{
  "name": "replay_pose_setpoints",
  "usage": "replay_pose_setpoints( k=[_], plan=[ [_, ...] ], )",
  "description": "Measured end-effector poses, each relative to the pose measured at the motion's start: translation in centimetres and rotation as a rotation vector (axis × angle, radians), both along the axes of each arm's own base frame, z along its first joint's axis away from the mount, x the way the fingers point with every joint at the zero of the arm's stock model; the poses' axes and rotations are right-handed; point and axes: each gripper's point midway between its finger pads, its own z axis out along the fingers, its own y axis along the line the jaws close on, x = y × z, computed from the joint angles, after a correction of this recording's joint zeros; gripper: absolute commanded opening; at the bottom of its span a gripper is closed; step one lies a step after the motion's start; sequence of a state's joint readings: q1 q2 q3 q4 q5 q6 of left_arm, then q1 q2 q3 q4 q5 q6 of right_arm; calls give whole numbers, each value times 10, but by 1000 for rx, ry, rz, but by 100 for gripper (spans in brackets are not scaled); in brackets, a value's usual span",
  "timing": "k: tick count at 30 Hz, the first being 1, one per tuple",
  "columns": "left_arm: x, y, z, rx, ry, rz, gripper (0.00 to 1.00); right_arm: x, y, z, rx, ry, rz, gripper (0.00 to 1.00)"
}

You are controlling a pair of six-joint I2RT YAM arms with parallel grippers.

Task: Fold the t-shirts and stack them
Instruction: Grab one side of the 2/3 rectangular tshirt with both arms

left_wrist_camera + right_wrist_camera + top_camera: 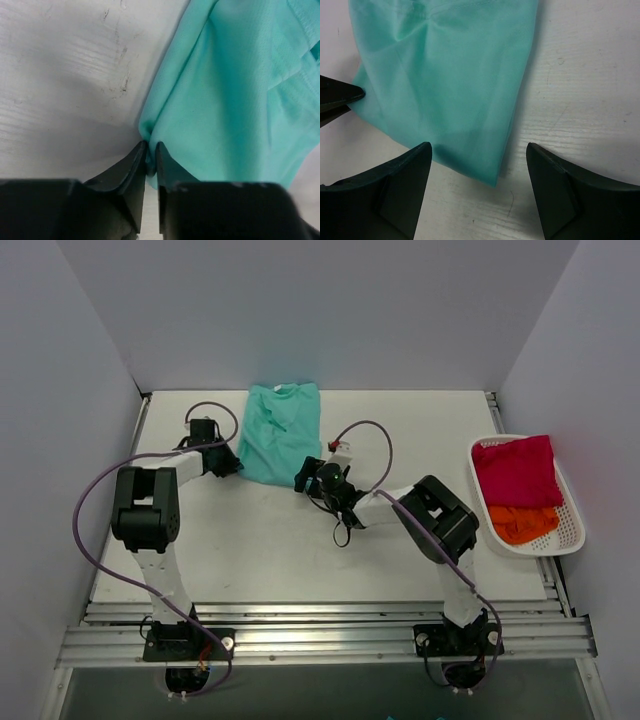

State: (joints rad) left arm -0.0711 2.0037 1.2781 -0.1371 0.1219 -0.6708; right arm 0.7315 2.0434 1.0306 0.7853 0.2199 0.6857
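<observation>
Fingers (131,167) of the left gripper (151,146) stand almost together, with a fold of the teal t-shirt (235,100) pinched between their tips at the cloth's near left corner. From above, the left gripper (228,465) sits low on the table (300,560), right at the left near edge of the teal t-shirt (280,430). That shirt lies in the far middle of the table as a narrow shape, its collar toward the far wall and its hem toward the arms.

The right gripper (479,147) has its fingers (400,185) wide apart. They straddle the near right corner of the teal t-shirt (450,75), one finger on the cloth side and the other over bare table. Whether either finger touches the cloth cannot be told. In the top view the right gripper (305,476) is at the shirt's near right corner, so both grippers are at the near hem, one at each end.

Well apart, at the right edge of the table, stands a white slotted basket (540,549). A magenta-red t-shirt (517,472) fills its far part, and an orange t-shirt (522,523) lies bunched in its near part, touching the red one.
</observation>
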Motion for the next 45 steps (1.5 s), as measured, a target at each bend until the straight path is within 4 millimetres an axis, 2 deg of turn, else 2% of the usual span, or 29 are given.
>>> replay_pose_setpoints(
  k=[1,3,4,5,6,8,11,13,21,23,28,34,37,41,45],
  plan=[
    [0,0,-2,-3,5,4,11,1,2,0,3,-2,2,72],
    [0,0,-4,1,7,-1,8,1,6,0,11,-7,7,69],
    [1,1,-4,4,5,2,3,2,8,0,12,-8,10,68],
    [1,1,-4,5,5,3,2,2,10,0,14,-9,12,64],
    [1,1,-4,6,6,3,2,2,11,0,18,-11,15,56],
    [2,1,-4,6,4,3,2,2,13,-3,18,-5,25,30],
    [5,1,-4,6,-2,3,2,-1,14,-12,16,12,35,7],
    [5,1,-4,6,-2,3,2,-1,15,-14,16,18,36,1],
    [5,1,-3,6,-7,4,2,-1,14,-16,10,19,37,0],
    [-2,1,-3,11,-5,5,2,0,11,-15,-4,17,29,0],
    [-36,-6,9,25,-3,0,2,-10,-10,-12,-82,38,-3,0],
    [-80,-48,51,9,-89,-70,2,-25,-40,17,-145,37,-69,0],
    [-100,-60,65,-4,-124,-95,2,-34,-52,32,-151,28,-98,0],
    [-124,-59,69,-10,-129,-94,2,-57,-57,43,-168,33,-106,0],
    [-154,-50,73,-4,-140,-85,2,-93,-57,51,-194,44,-82,0]
  ],
)
